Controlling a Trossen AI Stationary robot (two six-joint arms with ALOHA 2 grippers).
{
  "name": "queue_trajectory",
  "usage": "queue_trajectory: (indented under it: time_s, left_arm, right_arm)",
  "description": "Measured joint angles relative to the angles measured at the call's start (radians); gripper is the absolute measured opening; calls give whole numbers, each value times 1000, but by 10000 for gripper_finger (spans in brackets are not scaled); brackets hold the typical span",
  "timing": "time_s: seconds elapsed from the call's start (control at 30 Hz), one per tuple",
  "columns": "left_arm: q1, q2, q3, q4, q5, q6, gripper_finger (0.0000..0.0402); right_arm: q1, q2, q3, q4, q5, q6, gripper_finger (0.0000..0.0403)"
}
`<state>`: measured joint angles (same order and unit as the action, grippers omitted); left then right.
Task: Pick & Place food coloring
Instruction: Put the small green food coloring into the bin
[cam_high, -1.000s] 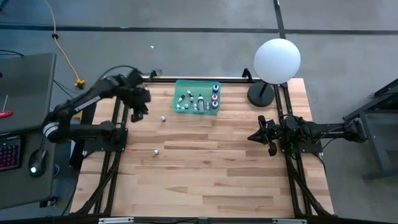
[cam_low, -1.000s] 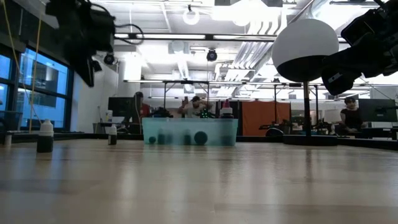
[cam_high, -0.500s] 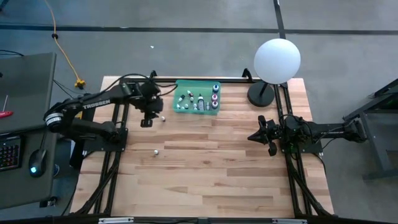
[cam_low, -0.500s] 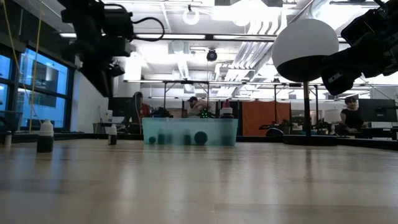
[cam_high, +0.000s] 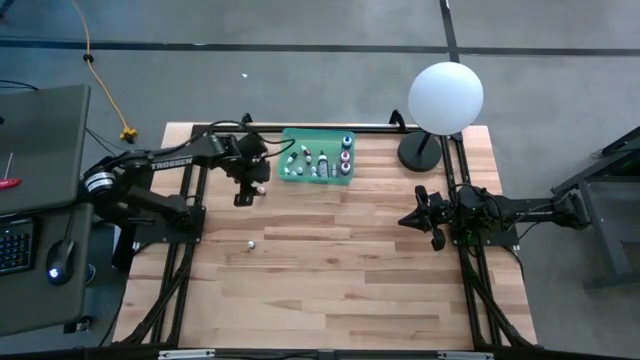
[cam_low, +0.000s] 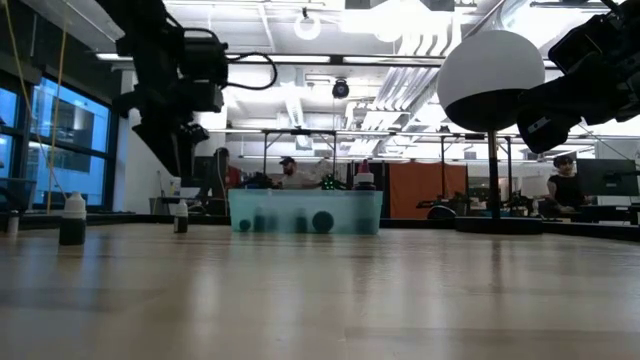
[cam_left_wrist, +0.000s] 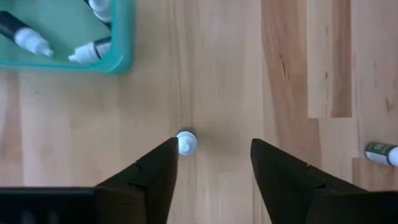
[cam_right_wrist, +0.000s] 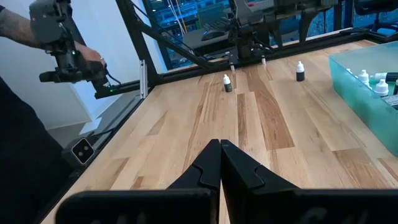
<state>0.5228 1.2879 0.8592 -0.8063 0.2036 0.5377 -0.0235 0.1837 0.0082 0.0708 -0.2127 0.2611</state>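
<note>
High view: wood-plank table (cam_high: 330, 270), grey floor (cam_high: 300, 90).

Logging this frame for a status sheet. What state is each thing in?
Left hand: open, above a bottle beside the tray.
Right hand: shut, idle at the table's right side.
Bottle under the left hand: upright, loose on the table.
Green tray: holds several bottles.

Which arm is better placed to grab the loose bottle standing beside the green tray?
Left: the left gripper hovers over that bottle, jaws open. The right gripper waits shut at the table's far side.
</note>
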Motion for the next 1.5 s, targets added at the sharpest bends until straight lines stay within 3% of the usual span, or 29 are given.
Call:
queue_trajectory:
  time_s: [0.2,0.5,0.83,1.13,1.5]
  left_arm:
    - [0,28,-67,53,7,0,216]
    - [0,28,-116,180,-113,4,217]
    - [0,42,-117,189,-56,16,212]
    - [0,121,-117,227,-79,19,204]
    - [0,131,-117,228,-80,19,204]
  right_arm:
    - [0,0,0,0,0,0,0]
    - [0,0,0,0,0,0,0]
    - [0,0,0,0,0,0,0]
    - [0,0,0,0,0,0,0]
    - [0,0,0,0,0,0,0]
